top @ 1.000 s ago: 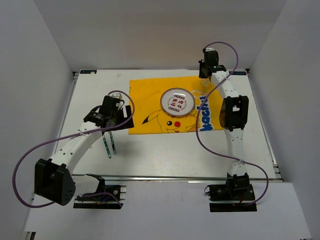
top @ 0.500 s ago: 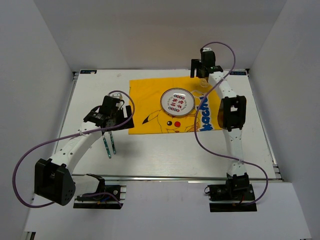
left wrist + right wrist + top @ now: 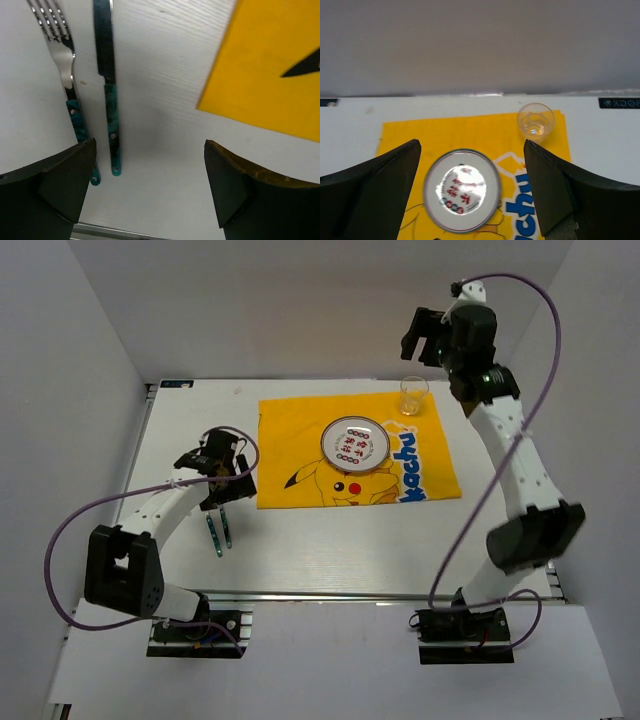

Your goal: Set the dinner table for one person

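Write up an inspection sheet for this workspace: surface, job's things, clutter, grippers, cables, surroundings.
Surface: white dinner table, yellow cloth spread at its back middle.
Job's things: plate on the cloth; clear glass at the cloth's far right corner; fork and knife side by side left of the cloth.
Clutter: nothing seen.
Grippers: left gripper jaws open, empty, beside the knife; right gripper jaws open, empty, high over the far side.
Cables: one purple cable loops off each arm.
Surroundings: plain white walls.

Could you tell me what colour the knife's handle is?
The metal table knife's handle is teal green, clearest in the left wrist view.
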Robot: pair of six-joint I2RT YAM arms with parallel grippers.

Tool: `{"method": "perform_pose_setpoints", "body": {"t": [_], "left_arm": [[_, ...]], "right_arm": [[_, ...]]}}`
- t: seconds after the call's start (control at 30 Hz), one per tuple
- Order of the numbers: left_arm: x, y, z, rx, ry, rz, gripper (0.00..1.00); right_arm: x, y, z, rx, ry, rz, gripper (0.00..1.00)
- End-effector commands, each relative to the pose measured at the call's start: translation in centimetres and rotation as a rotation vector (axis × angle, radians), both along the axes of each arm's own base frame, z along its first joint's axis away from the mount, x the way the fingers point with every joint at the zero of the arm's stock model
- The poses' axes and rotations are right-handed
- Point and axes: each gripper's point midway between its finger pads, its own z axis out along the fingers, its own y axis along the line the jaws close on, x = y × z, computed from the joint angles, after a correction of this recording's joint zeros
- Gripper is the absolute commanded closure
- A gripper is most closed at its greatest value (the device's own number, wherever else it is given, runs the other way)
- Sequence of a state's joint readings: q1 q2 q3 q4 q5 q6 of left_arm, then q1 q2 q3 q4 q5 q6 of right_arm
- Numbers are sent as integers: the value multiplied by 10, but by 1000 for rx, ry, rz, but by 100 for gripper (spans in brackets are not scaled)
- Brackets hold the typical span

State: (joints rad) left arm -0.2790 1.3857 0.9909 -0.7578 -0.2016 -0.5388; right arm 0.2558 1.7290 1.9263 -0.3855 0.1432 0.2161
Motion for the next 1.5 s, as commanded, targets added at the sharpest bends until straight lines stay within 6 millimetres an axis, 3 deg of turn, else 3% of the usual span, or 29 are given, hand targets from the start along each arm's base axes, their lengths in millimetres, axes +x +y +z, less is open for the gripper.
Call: {"method": "perform_pose_setpoints", "body": {"t": [0.0,0.03,0.07,0.13,0.23,0.33,0.5,0.6,1.1,1.47], "left_arm": [[6,13,0,-7,16,67,2],[8,15,-3,-5,22,76,3],[10,21,-4,-4,29,96,3],[11,21,-14,-19,61,98,5],[5,16,-29,-53,113,85,7],[9,17,-29,-58,101,83,10],[2,18,-41,-51,145,82,14],[0,19,-48,-41,171,86,22],[-19,21,-83,-35,319,99,25],[-18,9,-94,-104,360,57,72]], "right_arm": [[-41,39,-44,55,108,115,11],[-49,39,-44,61,99,121,11],[-64,39,-30,78,65,134,11],[-80,46,-41,83,91,157,11],[-109,53,-32,110,73,204,11],[-128,58,-26,133,50,235,11],[-144,60,-17,135,29,262,11],[-152,60,-12,133,19,272,11],[-178,57,10,140,-54,309,11],[-197,51,39,163,-129,338,11]]}}
